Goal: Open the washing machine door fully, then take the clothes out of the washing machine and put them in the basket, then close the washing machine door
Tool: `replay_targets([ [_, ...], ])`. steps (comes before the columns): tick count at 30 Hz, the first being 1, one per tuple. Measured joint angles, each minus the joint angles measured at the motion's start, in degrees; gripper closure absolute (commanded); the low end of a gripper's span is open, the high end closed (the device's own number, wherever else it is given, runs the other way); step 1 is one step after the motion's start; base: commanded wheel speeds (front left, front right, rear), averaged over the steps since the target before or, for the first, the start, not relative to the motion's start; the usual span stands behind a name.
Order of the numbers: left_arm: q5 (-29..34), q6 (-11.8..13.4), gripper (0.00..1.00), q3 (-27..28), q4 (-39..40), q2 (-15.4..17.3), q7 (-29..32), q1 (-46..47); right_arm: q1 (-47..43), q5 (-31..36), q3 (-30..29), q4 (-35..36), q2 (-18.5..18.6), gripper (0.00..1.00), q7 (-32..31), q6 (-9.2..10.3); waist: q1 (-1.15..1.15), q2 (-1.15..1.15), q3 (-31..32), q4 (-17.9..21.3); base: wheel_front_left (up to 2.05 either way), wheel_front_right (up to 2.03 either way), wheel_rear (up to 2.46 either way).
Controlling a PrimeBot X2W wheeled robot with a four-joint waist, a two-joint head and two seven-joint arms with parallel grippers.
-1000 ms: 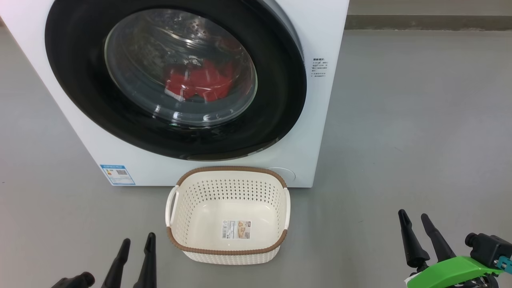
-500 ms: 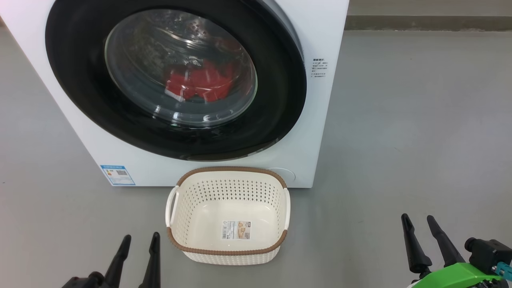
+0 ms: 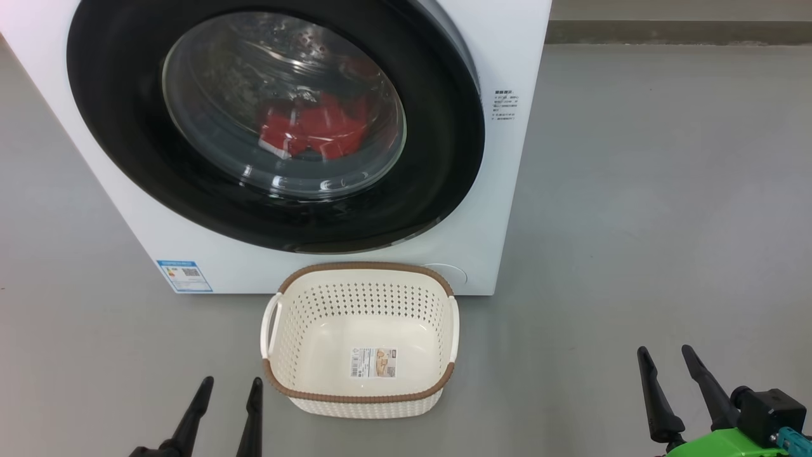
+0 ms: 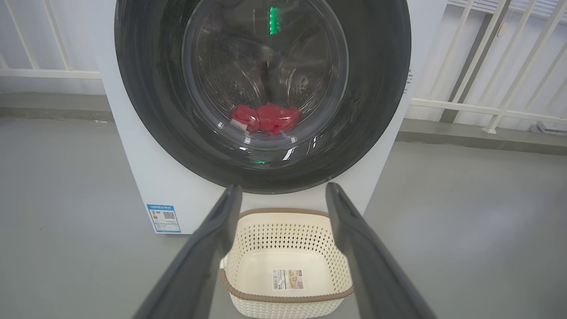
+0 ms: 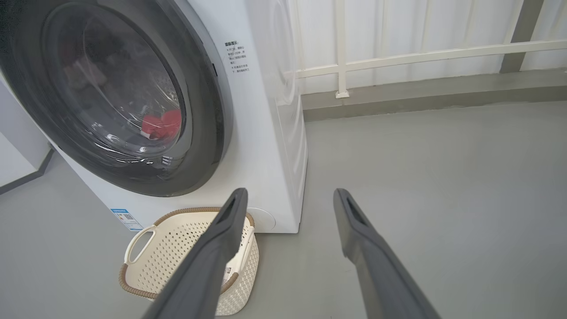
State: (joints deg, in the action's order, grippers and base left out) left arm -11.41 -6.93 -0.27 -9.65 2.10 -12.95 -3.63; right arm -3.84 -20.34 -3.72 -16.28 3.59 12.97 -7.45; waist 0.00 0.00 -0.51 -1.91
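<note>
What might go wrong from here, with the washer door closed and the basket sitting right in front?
The washing machine door looks shut and its glossy rim shows no clear handle, so the open right gripper may slip off it. The basket stands close to the washing machine, under the door; a reaching arm may nudge it. The clothes lie low in the drum, so a grab may lift only some.

Both arms are sitting low right now: left gripper (image 3: 231,383) and right gripper (image 3: 665,351) are each holding their two dark fingers spread wide apart, pointing forward, both empty.
</note>
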Motion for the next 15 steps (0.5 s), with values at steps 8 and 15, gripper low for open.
replay_targets([
  [8, 4.5, -0.1, 0.0, 0.0, -0.9, 0.2, -1.4, 0.0, -0.7, 4.9, -1.2, 0.6, -0.3, 0.0, 1.2, -0.01, 0.0, 0.0, -0.2, 0.1, 0.0, 0.0, 0.0],
  [15, 4.3, -0.1, 0.0, 0.0, -1.6, 0.2, -1.4, 0.0, -0.7, 5.8, -1.7, 0.8, -0.4, 0.0, 1.3, -0.01, 0.0, 0.0, -0.2, 0.3, 0.0, 0.0, 0.0],
])
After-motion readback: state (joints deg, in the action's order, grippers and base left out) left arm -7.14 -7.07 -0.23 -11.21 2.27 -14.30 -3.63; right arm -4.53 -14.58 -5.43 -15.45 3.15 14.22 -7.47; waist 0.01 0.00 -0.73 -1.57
